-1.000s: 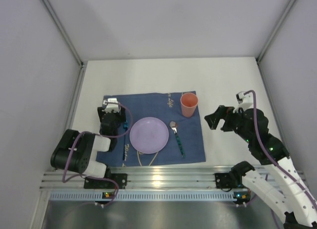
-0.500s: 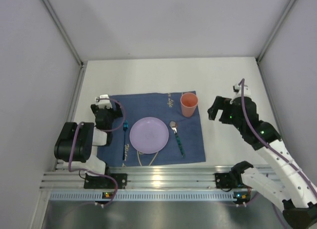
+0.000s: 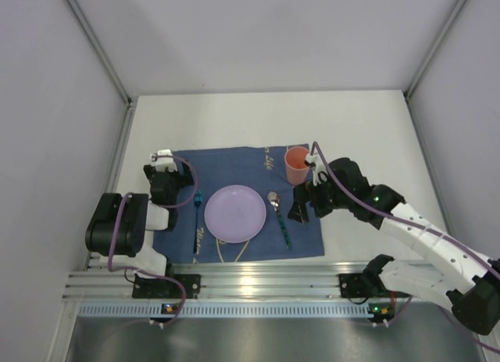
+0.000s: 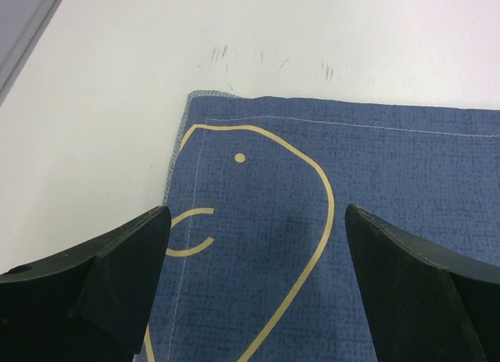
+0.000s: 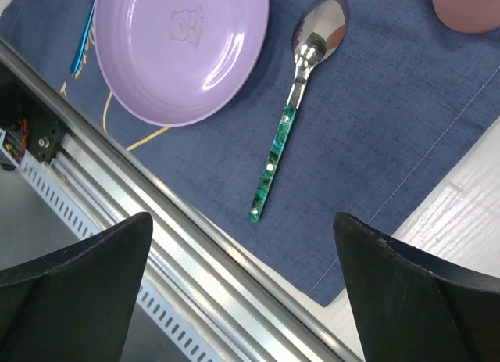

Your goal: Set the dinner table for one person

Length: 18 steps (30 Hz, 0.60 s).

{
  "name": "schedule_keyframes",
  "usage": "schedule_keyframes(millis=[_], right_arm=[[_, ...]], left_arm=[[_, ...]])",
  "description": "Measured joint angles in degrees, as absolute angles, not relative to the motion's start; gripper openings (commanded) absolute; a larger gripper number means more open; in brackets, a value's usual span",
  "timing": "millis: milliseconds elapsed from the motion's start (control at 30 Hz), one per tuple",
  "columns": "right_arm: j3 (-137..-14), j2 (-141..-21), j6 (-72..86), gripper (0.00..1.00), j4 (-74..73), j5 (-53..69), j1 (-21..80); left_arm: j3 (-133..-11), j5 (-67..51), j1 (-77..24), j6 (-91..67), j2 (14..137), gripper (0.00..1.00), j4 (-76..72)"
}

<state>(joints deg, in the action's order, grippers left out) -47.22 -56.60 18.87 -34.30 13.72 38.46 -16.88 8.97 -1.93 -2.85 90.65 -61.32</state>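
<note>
The white dinner table (image 3: 234, 116) holds a dark blue cloth (image 3: 234, 165). On the cloth lie a purple plate (image 3: 234, 213), a green-handled spoon (image 3: 280, 220) to its right, a blue-handled utensil (image 3: 196, 217) to its left and a salmon cup (image 3: 298, 165) at the far right corner. My right gripper (image 3: 299, 209) hovers open and empty just right of the spoon. In its wrist view (image 5: 242, 237) the spoon (image 5: 293, 120), plate (image 5: 183, 41) and cup (image 5: 469, 6) show below. My left gripper (image 3: 166, 165) is open and empty over the cloth's far left corner (image 4: 234, 221).
A silver aluminium rail (image 3: 250, 280) runs along the table's near edge, close under the right gripper in its wrist view (image 5: 180, 237). Grey walls enclose the table at left, right and back. Bare white tabletop lies beyond the cloth and to its right (image 5: 461, 245).
My right arm has swung left from the bare table on the right to over the cloth beside the spoon. My left gripper shifted slightly toward the cloth's far left corner, then held still.
</note>
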Motion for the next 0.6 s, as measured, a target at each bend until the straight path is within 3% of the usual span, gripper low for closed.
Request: schedule_keyframes(millis=[600], right_arm=[[-47.8, -49.2, 18.3, 1.00, -32.9, 3.7, 39.4]], left_arm=[[-16.9, 8.8, -1.9, -2.9, 90.7, 0.98, -61.3]])
